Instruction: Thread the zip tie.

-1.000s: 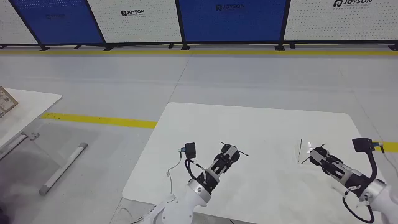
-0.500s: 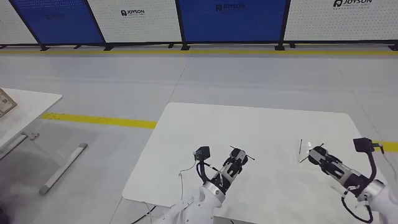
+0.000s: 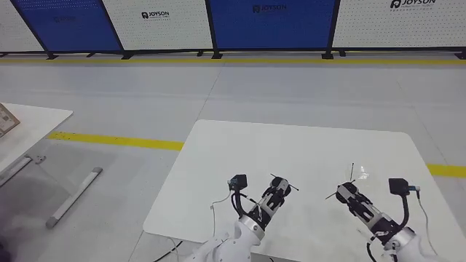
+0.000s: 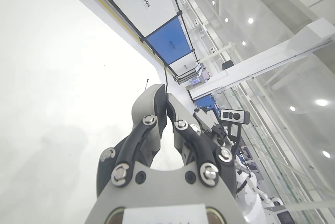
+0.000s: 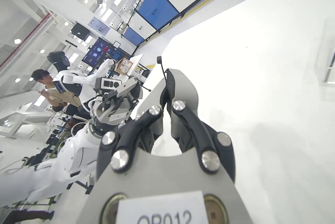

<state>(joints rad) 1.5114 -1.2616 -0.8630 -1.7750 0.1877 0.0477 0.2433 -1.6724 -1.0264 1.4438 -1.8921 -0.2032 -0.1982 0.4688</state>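
A white rectangular table (image 3: 240,153) stands on a pale grey floor (image 3: 218,87) crossed by a yellow painted line (image 3: 116,140), with blue and white perforated partition panels (image 3: 269,7) behind. A thin dark upright sliver (image 3: 352,169) on the table's right part is too small to identify; it is possibly another tie. Over the table's near edge, the left gripper (image 4: 165,94) is pinched tight on a thin black plastic zip tie (image 4: 165,78). The right gripper (image 5: 167,81), near it, clamps a second black zip tie with a square head (image 5: 158,60).
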